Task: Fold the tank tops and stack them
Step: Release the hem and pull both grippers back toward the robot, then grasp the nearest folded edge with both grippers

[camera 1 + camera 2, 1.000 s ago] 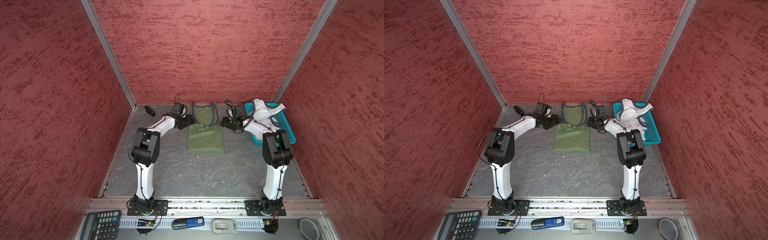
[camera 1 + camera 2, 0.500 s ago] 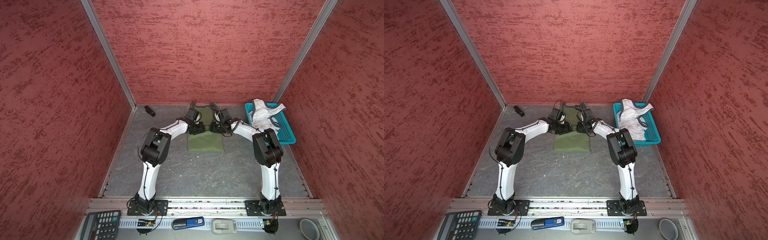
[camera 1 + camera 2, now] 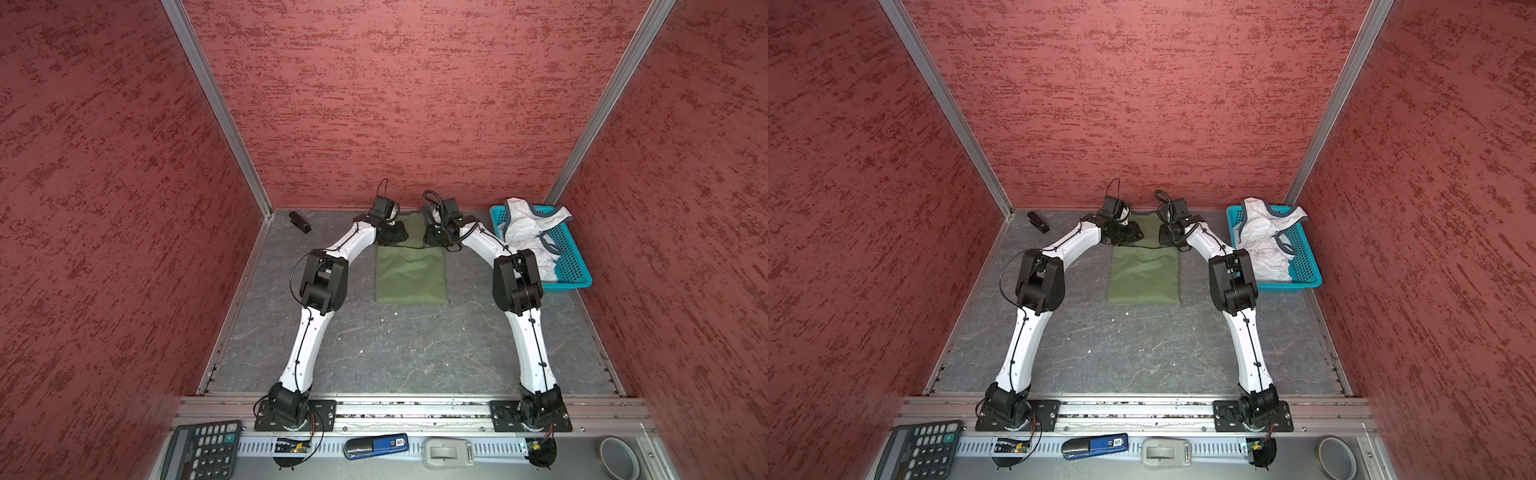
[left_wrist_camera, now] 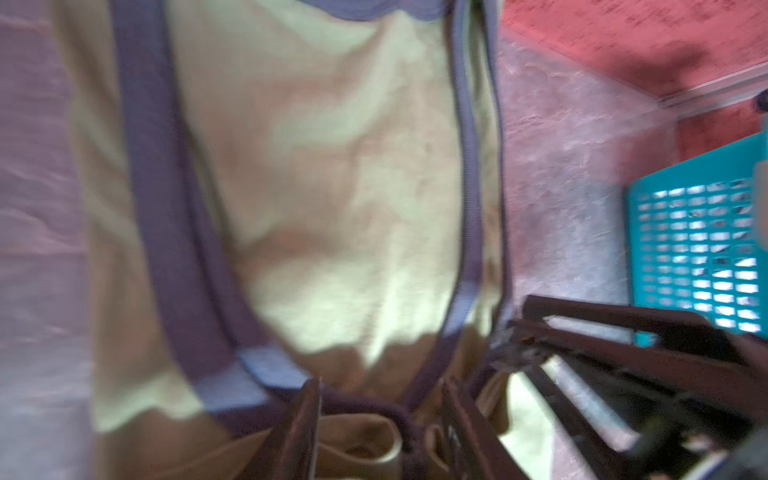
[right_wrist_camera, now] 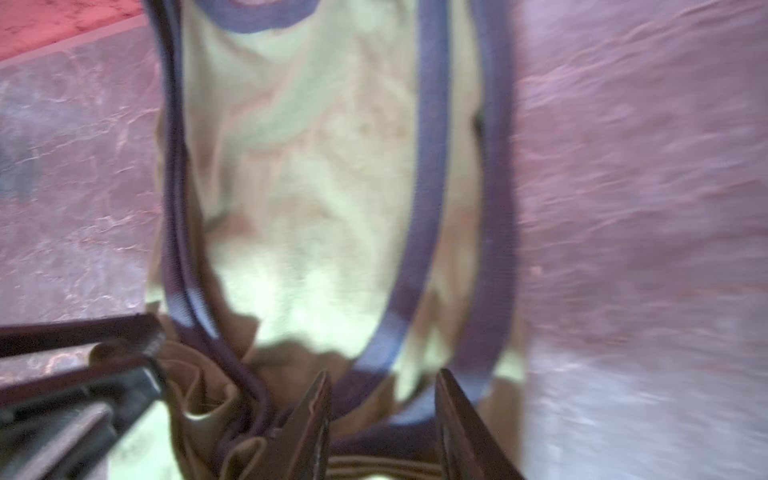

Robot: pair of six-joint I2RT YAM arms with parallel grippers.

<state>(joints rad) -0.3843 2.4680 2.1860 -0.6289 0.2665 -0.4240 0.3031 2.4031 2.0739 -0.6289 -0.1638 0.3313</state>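
**A:** Where is the olive green tank top (image 3: 411, 274)?

**B:** It lies on the grey table (image 3: 395, 353), in the middle and toward the far wall. Its near part is a smooth rectangle. Its far part, with the grey-trimmed neck and armholes, runs between my two grippers.

**A:** And your fingers?

**B:** My left gripper (image 4: 380, 399) is at the shirt's left edge. Bunched olive cloth and grey trim fill the gap between its fingers (image 4: 305, 424), but they are open, not pinching the shirt. My right gripper (image 5: 380, 390) is at the right edge, and its fingers (image 5: 316, 415) are still part open around a strip of grey trim and the cloth under it. Both wrist views are blurred. In both top views the grippers stand close together, with only a narrow band of olive between them.

**A:** The white tank top (image 3: 528, 232)?

**B:** It is crumpled in the turquoise basket (image 3: 569, 266) at the table's far right. One grey-trimmed edge hangs over the far rim. It is apart from both grippers.
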